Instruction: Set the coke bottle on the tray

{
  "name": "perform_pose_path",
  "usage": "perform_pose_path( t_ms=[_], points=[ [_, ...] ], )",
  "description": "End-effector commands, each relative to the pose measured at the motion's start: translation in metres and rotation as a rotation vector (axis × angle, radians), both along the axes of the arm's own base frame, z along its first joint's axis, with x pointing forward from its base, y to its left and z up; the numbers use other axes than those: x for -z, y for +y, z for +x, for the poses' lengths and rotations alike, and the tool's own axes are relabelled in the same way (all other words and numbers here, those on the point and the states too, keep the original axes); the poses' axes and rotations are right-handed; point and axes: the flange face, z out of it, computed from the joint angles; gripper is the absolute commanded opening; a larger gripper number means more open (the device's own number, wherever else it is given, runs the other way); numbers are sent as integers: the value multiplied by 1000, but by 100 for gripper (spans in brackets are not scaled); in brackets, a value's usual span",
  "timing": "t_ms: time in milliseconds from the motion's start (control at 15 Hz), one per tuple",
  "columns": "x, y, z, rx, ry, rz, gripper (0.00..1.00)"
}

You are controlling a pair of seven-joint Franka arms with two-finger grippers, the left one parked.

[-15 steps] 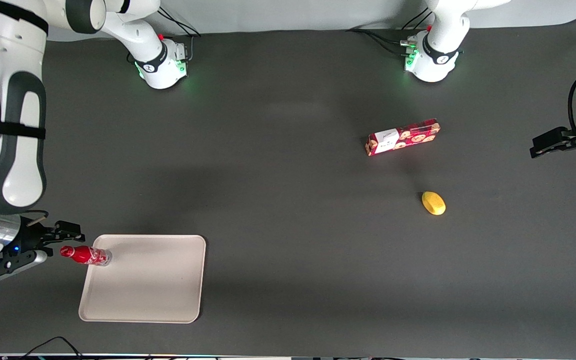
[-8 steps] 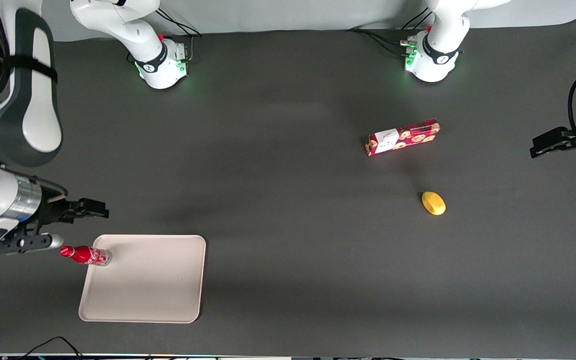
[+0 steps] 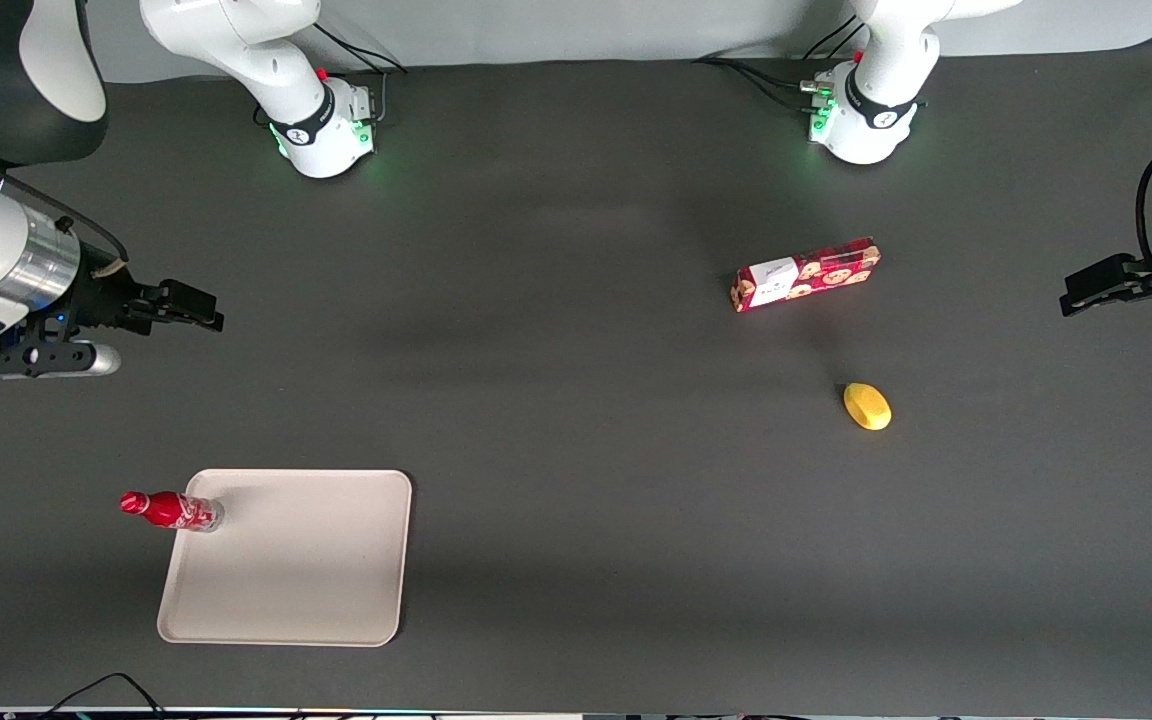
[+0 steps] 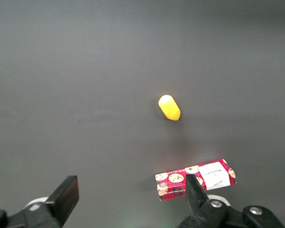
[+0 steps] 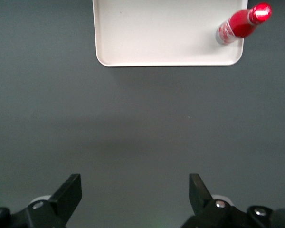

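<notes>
The coke bottle [image 3: 171, 510], with red cap and red label, stands upright on a corner of the beige tray [image 3: 296, 570], the corner toward the working arm's end of the table. In the right wrist view the bottle [image 5: 240, 26] stands in a corner of the tray [image 5: 156, 33]. My gripper [image 3: 201, 312] is open and empty, raised above the bare table, farther from the front camera than the tray and well apart from the bottle. Its two dark fingers [image 5: 69, 192] stand wide apart with nothing between them.
A red cookie box [image 3: 806, 274] and a yellow lemon-like object [image 3: 867, 406] lie on the dark table toward the parked arm's end. They also show in the left wrist view, the box [image 4: 195, 179] and the yellow object [image 4: 169, 108].
My gripper has left the bottle and drawn back, away from the tray and the front camera, rising as it went. The bottle stays standing on the tray corner.
</notes>
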Motion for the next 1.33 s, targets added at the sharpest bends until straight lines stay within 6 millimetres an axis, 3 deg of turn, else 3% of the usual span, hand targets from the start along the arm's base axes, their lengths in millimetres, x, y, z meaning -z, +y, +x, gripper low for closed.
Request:
perform_pose_path(
  t_ms=[0, 133, 333, 600, 800, 933, 1067, 1267],
  points=[
    [0, -58, -1, 109, -16, -34, 100],
    [4, -98, 2, 128, -16, -46, 100],
    [11, -127, 11, 163, -13, -49, 100],
    [13, -139, 12, 156, -43, -129, 100],
    [4, -131, -1, 158, -54, -136, 100],
    [1, -102, -21, 158, -71, -133, 100],
    [-2, -91, -28, 174, -93, -134, 100],
    [-10, -88, -34, 171, -92, -135, 100]
  ],
)
